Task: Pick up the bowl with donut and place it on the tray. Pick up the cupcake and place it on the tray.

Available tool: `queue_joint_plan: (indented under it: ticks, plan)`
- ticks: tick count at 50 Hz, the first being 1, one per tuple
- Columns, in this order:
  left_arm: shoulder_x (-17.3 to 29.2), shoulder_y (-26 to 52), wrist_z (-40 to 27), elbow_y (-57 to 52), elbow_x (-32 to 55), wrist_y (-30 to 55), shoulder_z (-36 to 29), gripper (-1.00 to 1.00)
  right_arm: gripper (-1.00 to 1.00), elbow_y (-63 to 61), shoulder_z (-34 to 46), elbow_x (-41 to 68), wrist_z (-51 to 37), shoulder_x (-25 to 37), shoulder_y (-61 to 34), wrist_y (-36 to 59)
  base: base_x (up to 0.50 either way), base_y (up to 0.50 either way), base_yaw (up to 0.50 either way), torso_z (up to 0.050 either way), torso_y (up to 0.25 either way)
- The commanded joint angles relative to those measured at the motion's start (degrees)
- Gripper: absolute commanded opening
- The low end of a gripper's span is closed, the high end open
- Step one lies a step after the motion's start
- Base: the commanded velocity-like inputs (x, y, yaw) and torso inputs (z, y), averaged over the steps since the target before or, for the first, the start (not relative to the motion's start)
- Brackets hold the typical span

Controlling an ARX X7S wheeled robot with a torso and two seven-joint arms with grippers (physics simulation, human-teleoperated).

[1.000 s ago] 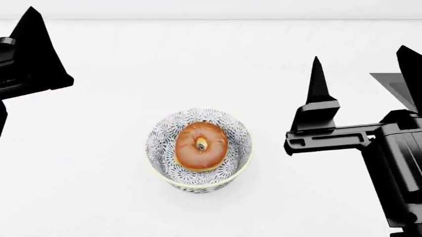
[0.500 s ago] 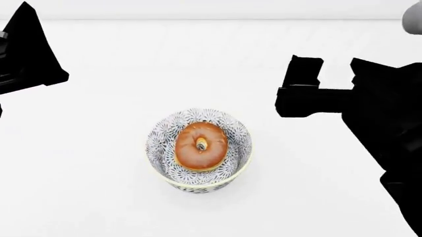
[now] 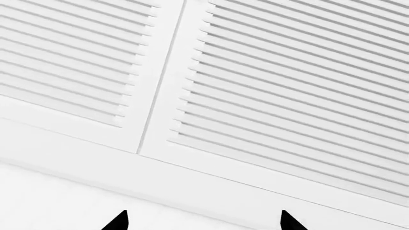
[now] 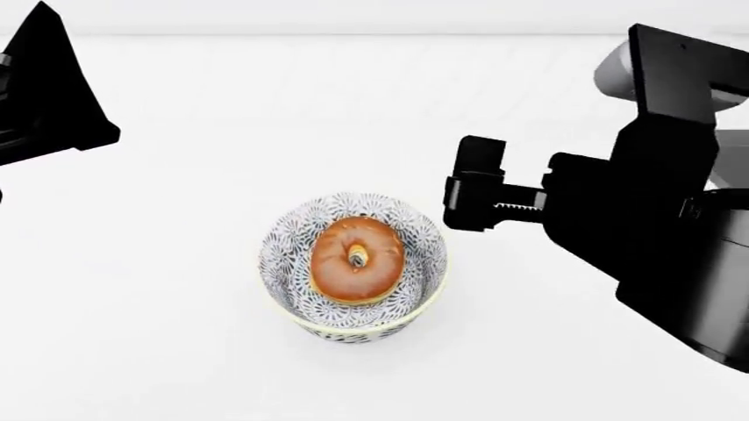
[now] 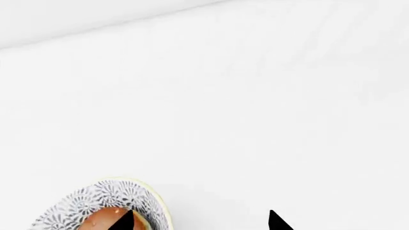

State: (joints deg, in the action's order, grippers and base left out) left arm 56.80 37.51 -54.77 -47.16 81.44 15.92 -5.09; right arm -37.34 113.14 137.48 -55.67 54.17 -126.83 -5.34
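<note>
1. Bowl [image 4: 353, 266] sits upright on the plain white table [image 4: 234, 132], roughly mid-frame in the head view, a bit toward the near side. Donut [image 4: 357, 260] lies flat in the bottom, hole up, w/ patterned wall showing all round it.
2. Room: bare tabletop on every side of the bowl, nothing touching its rim. The far table edge runs along the top of the head view, well back from the bowl.
3. Right gripper [image 4: 474, 197] is above and to the right of the bowl, near its far-right rim but apart from it, no contact. The arm's black body comes in from the right edge of the frame, gripper end pointing left toward the bowl.
4. Right wrist view: two dark fingertips [image 5: 273, 221] poke in at the frame edge w/ a clear gap between them, so the jaws are spread and holding nothing. One tip overlaps the donut [image 5: 105, 218] and the bowl's rim [image 5: 137, 194]; the other is over bare table.
5. Left gripper [image 4: 53, 96] is at the far left of the head view, well apart from the bowl.
6. Left wrist view: its two tips [image 3: 289, 223] are also spaced apart, nothing between, facing white louvred panels [image 3: 288, 81] beyond the table.
</note>
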Motion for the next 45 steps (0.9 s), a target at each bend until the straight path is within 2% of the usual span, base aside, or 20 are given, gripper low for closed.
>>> queue_joint_plan:
  ticks: [1, 21, 45]
  plan:
    - [0.1, -0.2, 0.0, 0.0, 0.1, 0.0, 0.2, 1.00, 1.00, 2.5, -1.2, 3.1, 3.7, -2.9, 2.7, 1.4, 0.00, 0.00, 0.00, 0.000, 0.000]
    - [0.0, -0.3, 0.1, -0.1, -0.3, 0.1, 0.2, 1.00, 1.00, 4.3, -1.7, 2.0, 6.5, -5.8, 8.2, -0.3, 0.00, 0.00, 0.00, 0.000, 0.000]
    - [-0.2, 0.0, -0.1, -0.2, -0.1, 0.5, 0.0, 1.00, 1.00, 4.6, -2.6, 5.1, 8.4, -5.7, 14.4, -3.2, 0.00, 0.00, 0.00, 0.000, 0.000]
